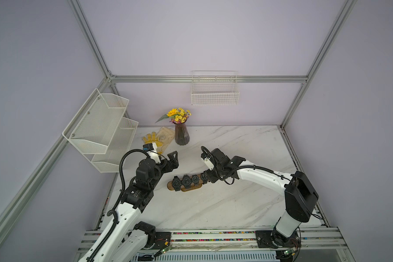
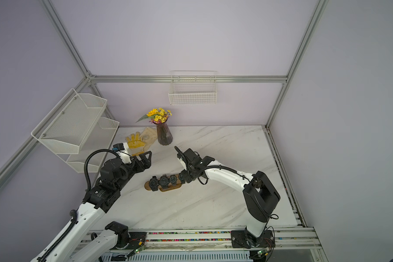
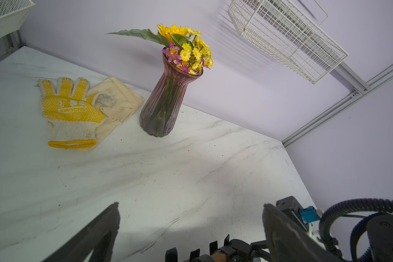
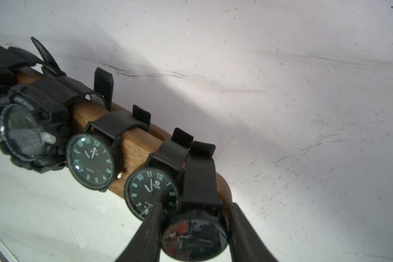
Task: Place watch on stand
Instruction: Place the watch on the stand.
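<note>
Top views: stand [image 1: 191,188] sits mid-table [image 1: 213,208], bar packed w/ other watches [image 1: 186,180]. Right gripper [image 1: 206,178] is down at the bar end nearest its arm; what it pinches doesn't show from up here. Left gripper [image 1: 171,161] hangs spread & empty, well apart from the stand. Same layout in both top views.

Left wrist: fingers [image 3: 100,233] wide over bare table, glove [image 3: 70,111] & vase [image 3: 166,102] beyond. Only a sliver of the stand at the frame edge.

Right wrist: here's the detail! Jaws pinch the watch [image 4: 194,237] by its case, one each side, strap running up over the bar's rounded end, just beside the next dial. Whether the strap goes fully round, can't tell.

Looks like the seating step. Best bet: slide along the bar's axis, keep the case level, don't nudge the neighbour, release only once the strap sits snug.
</note>
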You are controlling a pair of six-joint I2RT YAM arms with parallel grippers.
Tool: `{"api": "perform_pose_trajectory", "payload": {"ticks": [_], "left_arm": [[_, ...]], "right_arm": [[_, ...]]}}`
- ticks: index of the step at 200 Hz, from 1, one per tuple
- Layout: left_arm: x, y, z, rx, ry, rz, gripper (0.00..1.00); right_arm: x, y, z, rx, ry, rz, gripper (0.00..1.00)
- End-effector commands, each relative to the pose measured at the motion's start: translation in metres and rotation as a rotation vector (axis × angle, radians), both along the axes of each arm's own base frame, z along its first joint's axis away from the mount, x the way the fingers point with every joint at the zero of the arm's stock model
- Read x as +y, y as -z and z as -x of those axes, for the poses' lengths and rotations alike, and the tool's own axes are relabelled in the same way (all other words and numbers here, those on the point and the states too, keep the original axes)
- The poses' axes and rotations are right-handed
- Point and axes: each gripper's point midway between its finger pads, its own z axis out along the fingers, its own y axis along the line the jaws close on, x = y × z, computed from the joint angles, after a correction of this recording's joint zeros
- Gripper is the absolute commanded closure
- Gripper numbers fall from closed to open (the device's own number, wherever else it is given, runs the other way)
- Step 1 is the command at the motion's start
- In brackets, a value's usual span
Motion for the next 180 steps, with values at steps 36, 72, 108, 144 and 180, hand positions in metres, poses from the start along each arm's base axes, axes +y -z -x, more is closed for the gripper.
{"api": "perform_pose_trajectory", "payload": {"ticks": [36, 72, 108, 144, 180], "left_arm": [[0.001, 0.005, -0.001, -0.003, 0.003, -0.012, 0.03], [0.001, 0.006, -0.002, 0.003, 0.005, -0.014, 0.03], [0.001, 0.007, -0.001, 0.004, 0.004, -0.013, 0.02], [0.002, 0.007, 0.000, 0.002, 0.002, -0.014, 0.02], [0.003, 0.008, 0.000, 0.006, -0.001, -0.013, 0.01]], "right_arm": [[-0.004, -0.010, -0.001, -0.033, 0.016, 0.001, 0.48], [-0.003, -0.016, -0.001, -0.046, 0.017, -0.013, 0.44], [-0.008, -0.027, -0.006, -0.072, 0.048, -0.027, 0.44], [-0.012, -0.019, -0.007, -0.066, 0.053, -0.002, 0.45], [-0.015, -0.012, -0.005, -0.056, 0.047, 0.026, 0.46]]}}
